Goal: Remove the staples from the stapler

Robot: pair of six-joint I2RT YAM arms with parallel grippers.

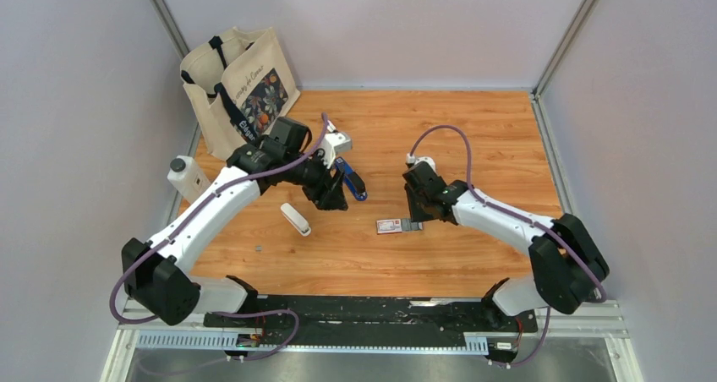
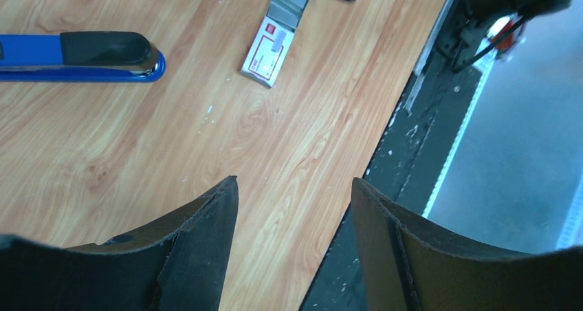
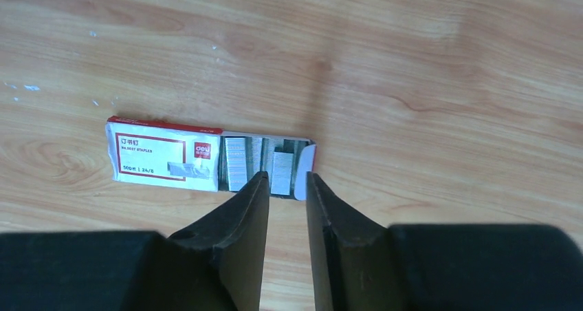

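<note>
The blue stapler [image 1: 352, 180] with a dark end lies on the wooden table, just right of my left gripper [image 1: 332, 198]. In the left wrist view the stapler [image 2: 75, 55] lies flat at the upper left, apart from my left gripper [image 2: 295, 185], which is open and empty above the middle of the table. The red-and-white staple box [image 1: 390, 225] lies mid-table with its tray slid out. In the right wrist view the box [image 3: 165, 156] shows grey staple strips [image 3: 275, 165] in the tray. My right gripper [image 3: 285, 178] hovers at the tray, jaws narrowly apart with nothing between them.
A canvas tote bag [image 1: 241, 90] stands at the back left. A white bottle [image 1: 188, 177] stands at the left edge. A small white oblong object [image 1: 295, 218] lies left of the box. A tiny dark speck [image 1: 257, 248] lies nearer the front.
</note>
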